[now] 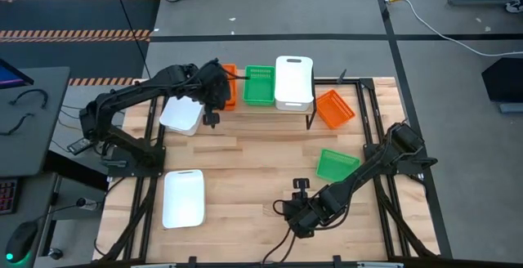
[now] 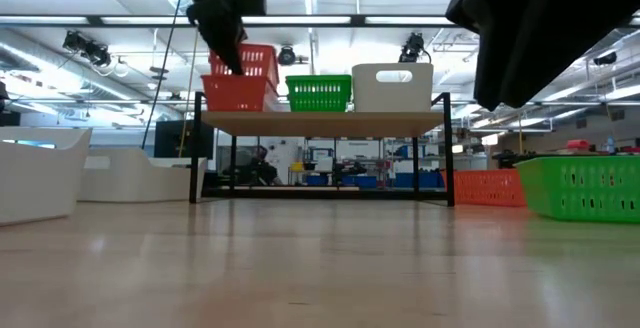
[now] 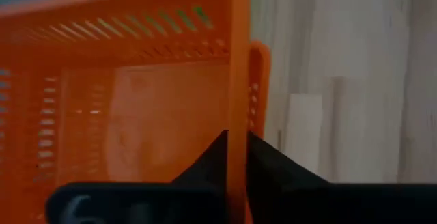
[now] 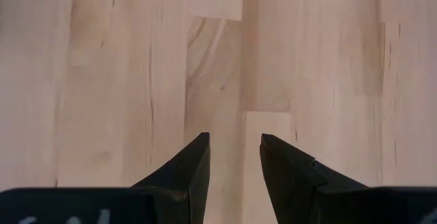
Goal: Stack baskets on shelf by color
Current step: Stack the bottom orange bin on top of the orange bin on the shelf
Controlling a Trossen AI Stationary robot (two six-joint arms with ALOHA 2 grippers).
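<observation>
Gripper [image 3: 235, 149] astride orange basket [image 3: 136, 94] wall.

A robotics lab or workshop hall is showing here. Two dark arms [image 1: 139, 104] are sitting bolted to a black frame around a wooden bench [image 1: 245, 149], with cables [image 1: 425, 19] trailing over a grey concrete floor [image 1: 327, 15] marked with hazard-striped tape [image 1: 73, 33]. A desk [image 1: 33, 121] with a keyboard and mouse is standing beside the rig. Behind the bench, long ceiling lights [image 2: 120, 23] and exposed ducting are running over an open room where blue bins [image 2: 330, 179] are lining far shelving.
</observation>
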